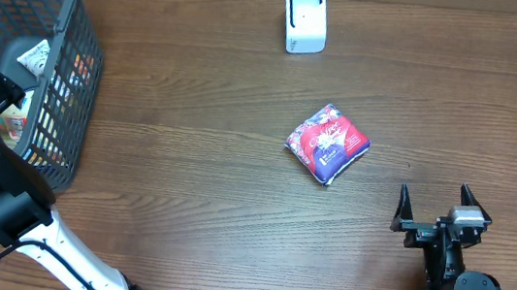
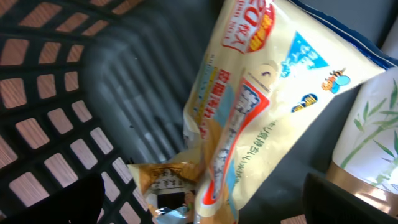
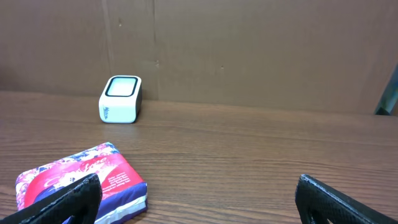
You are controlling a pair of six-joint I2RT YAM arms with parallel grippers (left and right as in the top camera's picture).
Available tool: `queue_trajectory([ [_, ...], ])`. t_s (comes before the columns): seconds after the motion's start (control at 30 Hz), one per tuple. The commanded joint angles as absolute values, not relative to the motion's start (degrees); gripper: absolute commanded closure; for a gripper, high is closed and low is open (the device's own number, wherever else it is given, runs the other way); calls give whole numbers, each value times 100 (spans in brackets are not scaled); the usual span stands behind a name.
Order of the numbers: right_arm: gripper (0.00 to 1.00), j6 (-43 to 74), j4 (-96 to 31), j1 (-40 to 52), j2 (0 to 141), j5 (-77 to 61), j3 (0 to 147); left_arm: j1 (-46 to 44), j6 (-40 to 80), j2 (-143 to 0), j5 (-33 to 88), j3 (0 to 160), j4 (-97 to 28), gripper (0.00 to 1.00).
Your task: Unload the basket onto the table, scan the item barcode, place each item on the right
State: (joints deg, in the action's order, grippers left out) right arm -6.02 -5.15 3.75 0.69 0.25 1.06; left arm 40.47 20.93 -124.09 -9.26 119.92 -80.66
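A red and purple packet [image 1: 327, 143] lies flat on the wooden table; the right wrist view has it at the lower left [image 3: 81, 180]. The white barcode scanner [image 1: 305, 20] stands at the far edge, also seen as the white scanner [image 3: 120, 99]. My right gripper [image 1: 437, 209] rests open near the front right, nothing between its fingers [image 3: 199, 205]. My left arm reaches into the grey basket [image 1: 72, 65]. There my left gripper [image 2: 202, 208] is open over a cream snack bag [image 2: 261, 93], whose lower end hangs between the fingers untouched.
Inside the basket lie a small brown packet [image 2: 165, 180] and a bamboo-print cup [image 2: 373, 137] beside the bag. The basket's mesh wall [image 2: 43, 124] stands close on the left. A brown wall [image 3: 249, 43] backs the table.
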Motion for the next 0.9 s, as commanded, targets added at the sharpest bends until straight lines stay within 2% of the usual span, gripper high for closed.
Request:
queue_trajectory([
  [0.0, 0, -624, -482, 346, 16, 36, 47, 4051, 2209, -12385, -740, 12016, -8106, 7],
  [0.87, 0, -624, -482, 346, 16, 36, 47, 4047, 2460, -12385, 16, 12016, -8272, 6],
])
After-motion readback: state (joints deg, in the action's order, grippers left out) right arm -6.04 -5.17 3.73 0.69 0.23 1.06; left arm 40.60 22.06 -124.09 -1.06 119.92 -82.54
